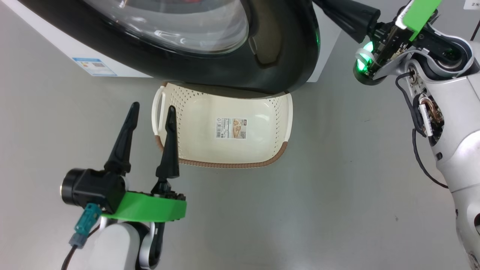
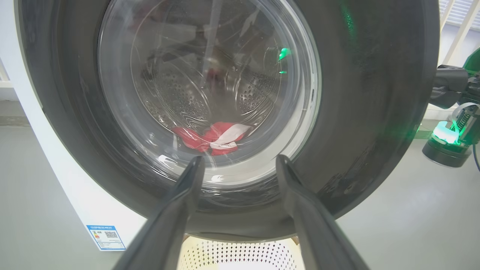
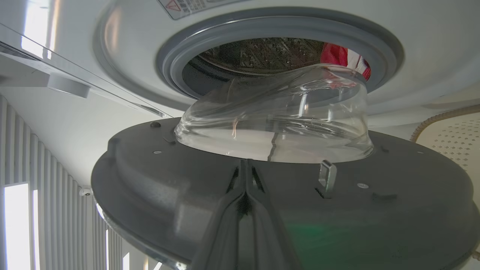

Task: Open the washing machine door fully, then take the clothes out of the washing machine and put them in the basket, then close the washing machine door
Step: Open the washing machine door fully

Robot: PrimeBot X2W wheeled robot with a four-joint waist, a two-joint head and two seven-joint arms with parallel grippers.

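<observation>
Large round washing machine door (image 1: pixel 288 56), glossy black rim, clear bulging glass: ajar, with right gripper (image 3: pixel 245 167) closed tight, holding nothing, tips at its grey inner face. Fingers of left gripper (image 1: pixel 153 107) spread wide, empty, facing door's front, beside cream perforated plastic basket (image 1: pixel 225 164). Left wrist view: bright red-and-white clothes (image 2: pixel 210 137) low behind the glass

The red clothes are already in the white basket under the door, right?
No. The head view shows the basket under the door empty; in the left wrist view the red clothes lie inside the washing machine.
</observation>
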